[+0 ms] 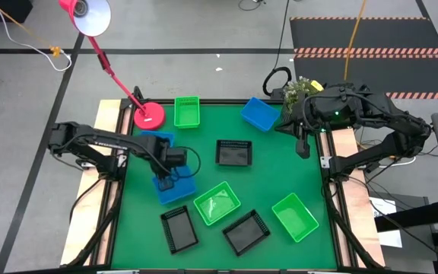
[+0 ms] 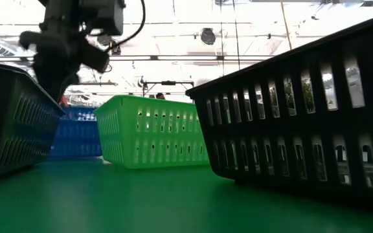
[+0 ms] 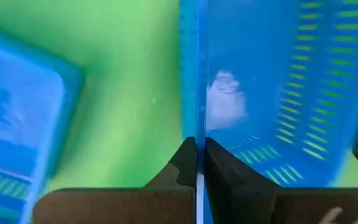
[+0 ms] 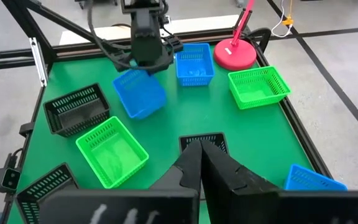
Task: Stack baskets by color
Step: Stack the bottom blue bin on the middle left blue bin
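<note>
My left gripper (image 1: 166,175) (image 3: 196,149) points down over the table's left half, shut on a blue basket (image 1: 176,189) (image 4: 140,93) that lies askew. A second blue basket (image 1: 157,140) (image 4: 194,65) stands just beyond it under the arm, a third (image 1: 259,113) at the far edge. Green baskets sit at the far edge (image 1: 187,111), near the middle (image 1: 217,202) and at the near right (image 1: 295,216). Black baskets stand at the centre (image 1: 234,152) and along the near edge (image 1: 179,228) (image 1: 245,232). My right gripper (image 1: 303,148) (image 4: 201,155) hangs shut, high at the right side. My left gripper pinches the rim of the blue basket's side wall (image 3: 194,93), the wall toward the table's far edge. One finger (image 3: 225,168) is inside the basket and one outside. The fingers come from above, pointing down. Whether the basket is off the table I cannot tell.
A pink lamp base (image 1: 149,116) with its slanting stem stands at the far left corner, and a potted plant (image 1: 299,90) at the far right. In the low view, black baskets (image 2: 303,116) (image 2: 11,123) flank a green one (image 2: 151,139). Open green mat lies right of centre.
</note>
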`<state>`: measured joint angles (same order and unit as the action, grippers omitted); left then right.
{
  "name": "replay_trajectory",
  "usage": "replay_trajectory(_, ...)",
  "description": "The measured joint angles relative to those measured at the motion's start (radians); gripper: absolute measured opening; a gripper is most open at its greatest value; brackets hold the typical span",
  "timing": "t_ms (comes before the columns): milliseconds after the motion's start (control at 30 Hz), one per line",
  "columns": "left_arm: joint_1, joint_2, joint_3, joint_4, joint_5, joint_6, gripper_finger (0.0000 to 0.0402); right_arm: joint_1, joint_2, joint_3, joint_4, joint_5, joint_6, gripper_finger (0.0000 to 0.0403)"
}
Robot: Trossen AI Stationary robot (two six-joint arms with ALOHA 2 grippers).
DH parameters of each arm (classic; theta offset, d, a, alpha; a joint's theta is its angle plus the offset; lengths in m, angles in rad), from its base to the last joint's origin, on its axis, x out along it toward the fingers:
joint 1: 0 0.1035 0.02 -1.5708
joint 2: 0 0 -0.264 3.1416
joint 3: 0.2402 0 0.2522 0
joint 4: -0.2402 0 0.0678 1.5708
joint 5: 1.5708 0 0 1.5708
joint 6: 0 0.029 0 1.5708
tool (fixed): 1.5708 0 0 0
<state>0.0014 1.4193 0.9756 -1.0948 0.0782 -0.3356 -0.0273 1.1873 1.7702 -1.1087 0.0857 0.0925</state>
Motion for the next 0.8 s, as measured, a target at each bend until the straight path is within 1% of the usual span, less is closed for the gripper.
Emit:
replay_trajectory(67, 0.011, -0.010, 0.053, -0.057, -0.002, 0.073, 0.0007, 0.000, 0.001, 0.000, 0.001, 0.007, 0.000, 0.0000)
replay_trajectory(167, 0.040, -0.014, 0.149, -0.156, -0.001, 0.186, 0.0007, 0.000, 0.001, 0.000, 0.003, 0.045, 0.025, 0.0000)
replay_trajectory(267, 0.081, -0.013, 0.250, -0.269, -0.015, 0.304, 0.0007, 0.000, 0.001, 0.000, 0.005, 0.052, 0.034, 0.0000)
replay_trajectory(500, 0.205, -0.013, 0.446, -0.467, -0.045, 0.673, 0.0006, 0.000, 0.001, 0.000, 0.005, 0.052, 0.063, 0.0000)
replay_trajectory(633, 0.290, -0.014, 0.496, -0.475, -0.054, 0.850, 0.0006, 0.000, 0.001, 0.000, 0.005, 0.051, 0.101, 0.0000)
replay_trajectory(800, 0.416, -0.018, 0.502, -0.476, -0.087, 1.011, 0.0006, 0.000, 0.001, 0.000, 0.005, 0.050, 0.130, 0.0000)
